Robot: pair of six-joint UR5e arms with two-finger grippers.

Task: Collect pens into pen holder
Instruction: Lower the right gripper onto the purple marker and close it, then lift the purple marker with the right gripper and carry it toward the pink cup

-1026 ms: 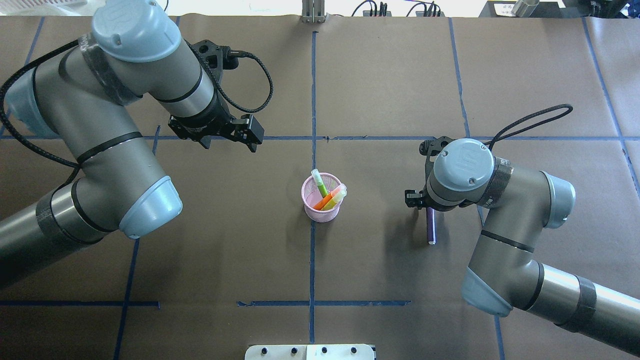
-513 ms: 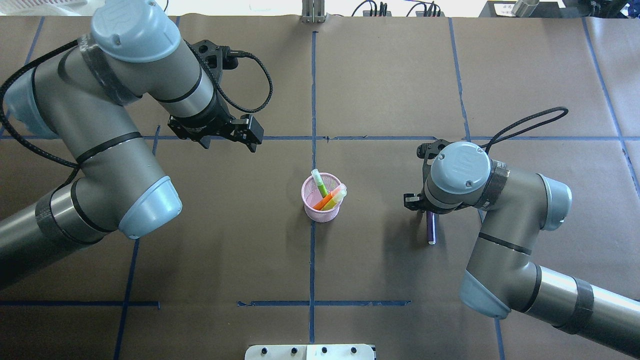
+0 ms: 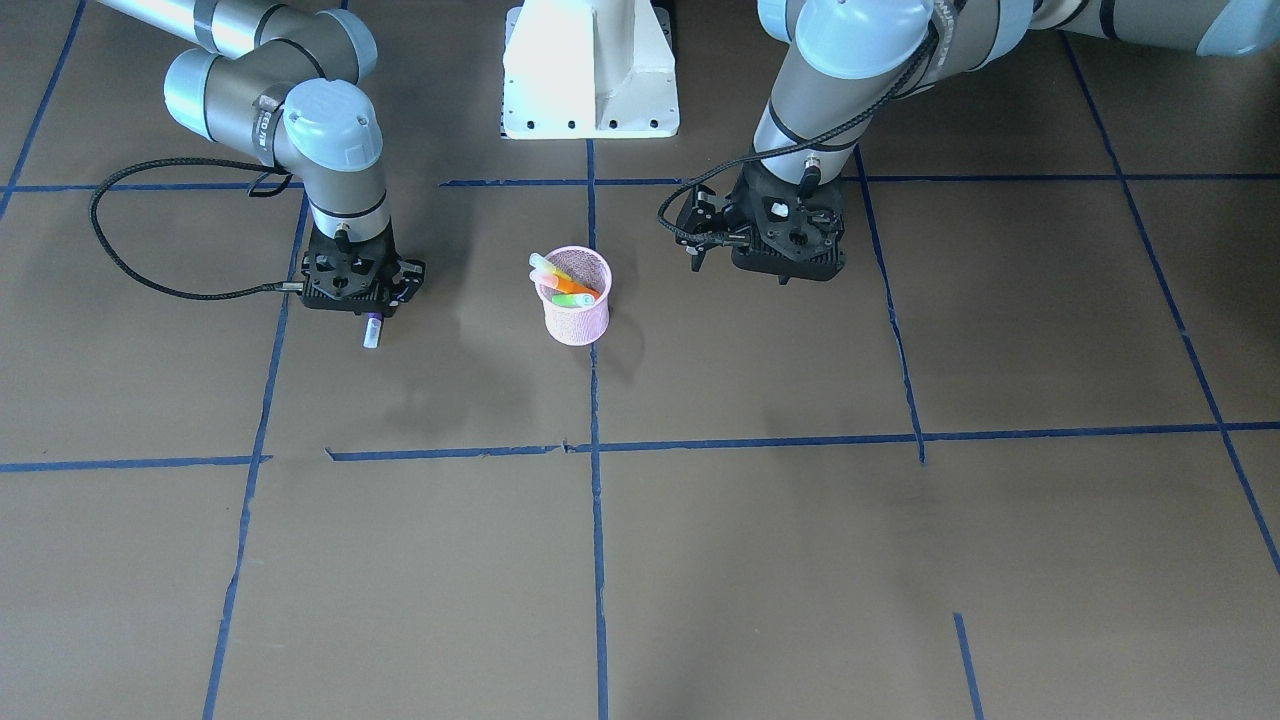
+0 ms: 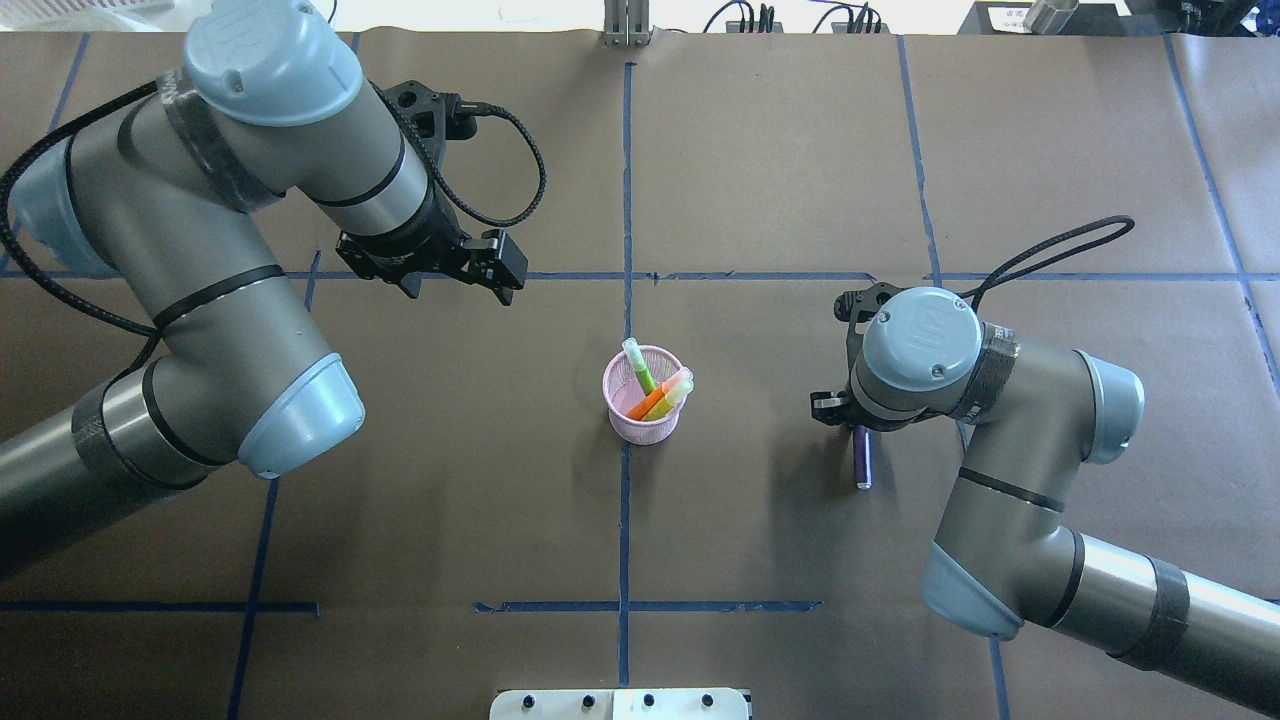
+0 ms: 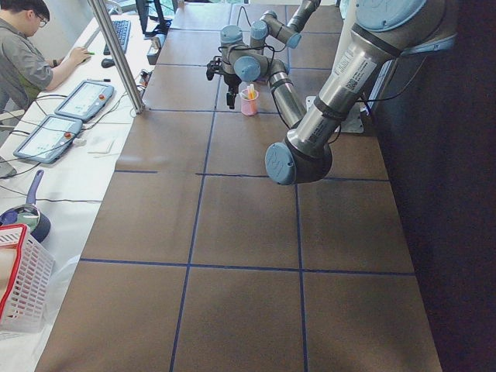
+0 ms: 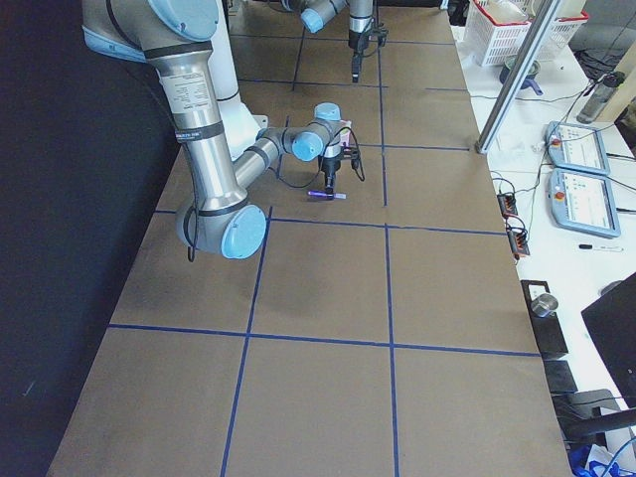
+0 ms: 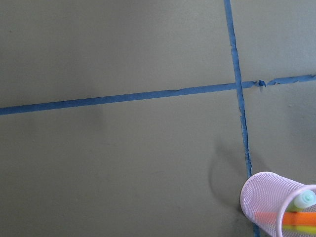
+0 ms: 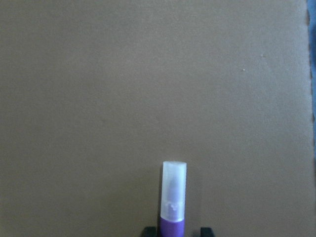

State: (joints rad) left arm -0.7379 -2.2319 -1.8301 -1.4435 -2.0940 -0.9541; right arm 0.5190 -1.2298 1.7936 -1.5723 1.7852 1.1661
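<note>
The purple pen (image 4: 862, 458) lies flat on the brown surface (image 4: 760, 180), well apart from the pink pen holder (image 4: 643, 422). The right claw (image 3: 362, 308) is low over it, pointing straight down. The pen lies between its two jaws. In the right wrist view a thin strip of surface shows between the pen and one fingertip (image 8: 206, 230), so the claw looks released, not clenched.

The pen holder stands upright near the middle of the surface. A green pen (image 4: 641, 374), an orange pen (image 4: 655, 397) and a yellow pen (image 4: 673, 397) lean inside it.

The left claw (image 4: 508, 272) hangs above the surface, well apart from the pen holder. It is released, not clenched.

From above, the right wrist hides one end of the purple pen. The right wrist view shows only its pale cap and a bit of purple, and the fingertips are cut off at the bottom edge. The left wrist view cuts off part of the pen holder.
</note>
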